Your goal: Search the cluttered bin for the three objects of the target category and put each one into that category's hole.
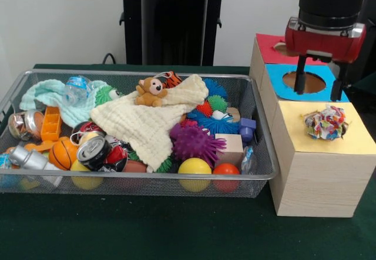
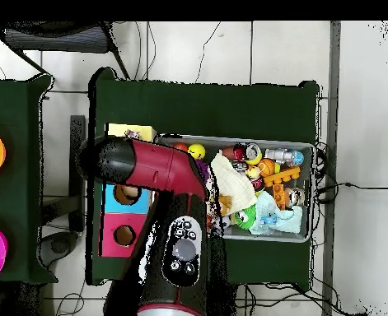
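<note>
Progress: one dotted cloth (image 1: 326, 123) sits bunched on the yellow box (image 1: 352, 143), right at the place of the hole; it looks stuffed into the opening but not fully through, so I judge this one as nearly delivered
Left to do: no other dotted cloth shows in the bin (image 1: 263, 135); I think the others may be buried under the clutter, or already inside the box, which the pictures cannot tell
Gripper: the gripper (image 1: 320, 83) hangs above the blue box (image 1: 276, 75), behind the yellow box, with its two fingers spread apart and nothing between them
Hole: the cloth covers most of it, so only bits of its edge are seen
Bin, left of the yellow box: a cream waffle cloth (image 1: 155, 125) lies over the middle with a small teddy bear (image 1: 151, 91) on it; a mint-green cloth (image 1: 50, 93), a plastic bottle (image 1: 77, 89), a crushed can (image 1: 93, 151), a basketball toy (image 1: 63, 153), a purple spiky ball (image 1: 197, 143), a wood block (image 1: 232, 148) and a yellow ball (image 1: 194, 167) are around it
Red box (image 1: 267, 45): farthest behind the yellow box, its hole partly hidden by the gripper
</note>
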Robot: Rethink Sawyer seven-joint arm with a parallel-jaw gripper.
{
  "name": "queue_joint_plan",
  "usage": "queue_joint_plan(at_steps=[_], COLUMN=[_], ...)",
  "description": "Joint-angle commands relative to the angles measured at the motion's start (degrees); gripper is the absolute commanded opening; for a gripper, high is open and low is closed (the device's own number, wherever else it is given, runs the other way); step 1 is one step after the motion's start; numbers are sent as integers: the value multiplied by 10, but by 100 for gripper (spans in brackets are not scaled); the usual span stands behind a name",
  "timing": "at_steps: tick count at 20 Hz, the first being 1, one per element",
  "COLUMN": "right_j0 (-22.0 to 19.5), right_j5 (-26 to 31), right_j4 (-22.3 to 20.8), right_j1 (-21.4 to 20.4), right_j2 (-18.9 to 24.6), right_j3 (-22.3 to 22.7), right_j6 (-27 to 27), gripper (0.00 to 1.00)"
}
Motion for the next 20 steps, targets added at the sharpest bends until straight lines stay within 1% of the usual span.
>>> queue_joint_plan(at_steps=[1, 6, 8, 9, 10, 11, 15, 18, 20], right_j0=[-12, -9, -12, -13, -12, -11, -14, -16, -19], right_j5=[62, 58, 44, 20, 10, 0, -42, -40, -51], right_j4=[7, 6, 6, -2, -6, -11, -13, -9, -4], right_j1=[-21, -27, -25, -25, -23, -22, -25, -16, -16], right_j2=[20, 19, 25, 26, 24, 22, 29, 29, 33], right_j3=[41, 44, 47, 46, 45, 44, 52, 45, 56], right_j6=[97, 101, 95, 83, 82, 80, 74, 81, 83], gripper=[100, 100, 100, 100, 100, 0, 0, 0, 0])
